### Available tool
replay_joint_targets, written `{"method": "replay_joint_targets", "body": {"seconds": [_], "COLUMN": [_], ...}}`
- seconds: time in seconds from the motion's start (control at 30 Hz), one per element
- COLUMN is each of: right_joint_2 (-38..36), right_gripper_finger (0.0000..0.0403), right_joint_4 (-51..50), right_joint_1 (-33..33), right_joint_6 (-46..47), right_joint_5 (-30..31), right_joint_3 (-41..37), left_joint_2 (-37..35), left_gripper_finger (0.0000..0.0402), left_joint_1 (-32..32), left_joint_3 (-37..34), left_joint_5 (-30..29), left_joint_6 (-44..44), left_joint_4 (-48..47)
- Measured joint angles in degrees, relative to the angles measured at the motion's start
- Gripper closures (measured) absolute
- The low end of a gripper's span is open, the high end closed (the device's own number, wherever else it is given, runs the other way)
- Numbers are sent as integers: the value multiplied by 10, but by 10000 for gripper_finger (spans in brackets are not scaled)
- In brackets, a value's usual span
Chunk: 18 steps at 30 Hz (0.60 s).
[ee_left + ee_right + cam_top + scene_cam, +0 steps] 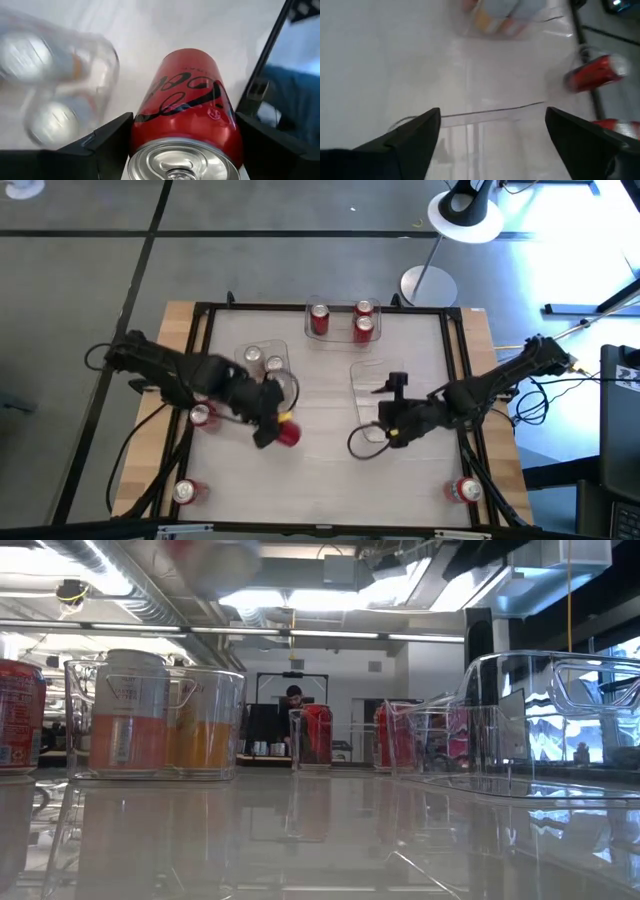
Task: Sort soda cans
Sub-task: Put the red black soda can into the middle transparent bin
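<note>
You get bright, even overhead light; ceiling strip lights [300, 600] flare white and mirror off the glossy table [320, 840]. Motion blur smears the clear bin [55, 85] (and the right wrist view's far cans [595, 75]).

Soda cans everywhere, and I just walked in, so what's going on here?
The left gripper is shut on a red can, near the clear bin that holds two pale cans. The right gripper is open over an empty clear bin. Three red cans sit in the far bin, and others stand loose near the table's edges.
</note>
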Motion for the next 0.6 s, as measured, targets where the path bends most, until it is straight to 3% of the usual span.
{"method": "replay_joint_targets", "body": {"seconds": [0.17,0.27,0.47,0.6], "right_joint_2": [-45,-65,-72,-70], "right_gripper_finger": [117,187,336,396], "right_joint_4": [31,86,315,493], "right_joint_1": [-38,-76,-178,-232], "right_joint_6": [-58,-105,-150,-130], "right_joint_5": [2,-47,-221,-245], "right_joint_3": [0,-2,-84,-163], "left_joint_2": [-1,5,16,19], "left_gripper_finger": [103,104,104,104], "left_joint_1": [72,117,192,225], "left_joint_3": [11,11,11,11], "left_joint_5": [-5,10,17,39], "left_joint_6": [86,131,242,323], "left_joint_4": [41,47,89,127]}}
